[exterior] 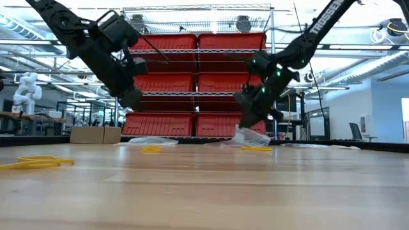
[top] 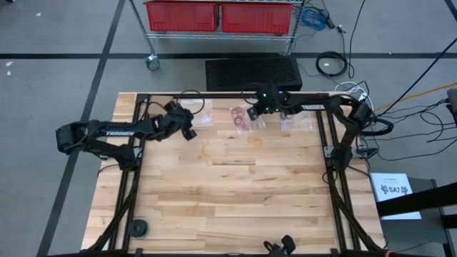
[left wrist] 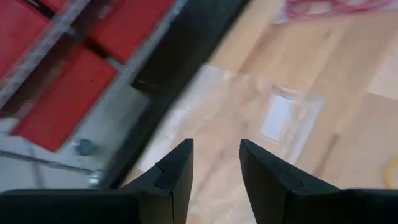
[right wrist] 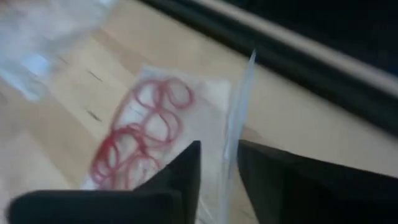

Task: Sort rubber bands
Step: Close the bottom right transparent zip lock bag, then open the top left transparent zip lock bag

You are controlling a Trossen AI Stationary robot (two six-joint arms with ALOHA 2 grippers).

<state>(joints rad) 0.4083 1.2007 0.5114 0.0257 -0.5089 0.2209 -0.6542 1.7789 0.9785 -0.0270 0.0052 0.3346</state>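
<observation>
Three clear plastic bags lie along the table's far edge. The left bag (top: 200,114) looks empty. The middle bag (top: 241,120) holds red rubber bands (right wrist: 143,134). The right bag (top: 296,118) holds dark bands. Loose yellow rubber bands (exterior: 35,163) lie on the wood. My right gripper (right wrist: 219,165) is open low over the middle bag's right end, slanting down. A raised edge of the bag's film (right wrist: 239,106) stands between its fingers. My left gripper (left wrist: 216,165) hangs open above the left bag (left wrist: 280,118), holding nothing. My right gripper has the middle bag's upturned film edge (right wrist: 236,130) standing in the gap between its two fingers, which slant down from the table's right. I cannot tell whether either finger touches the film. The rest of the bag lies flat on the table.
A black case (top: 253,71) and a wire rack with red bins (top: 218,16) stand beyond the far edge. Black frame rails (top: 214,95) border the table. More yellow bands (exterior: 151,150) lie at mid table. The near half of the wood has yellow bands left of centre.
</observation>
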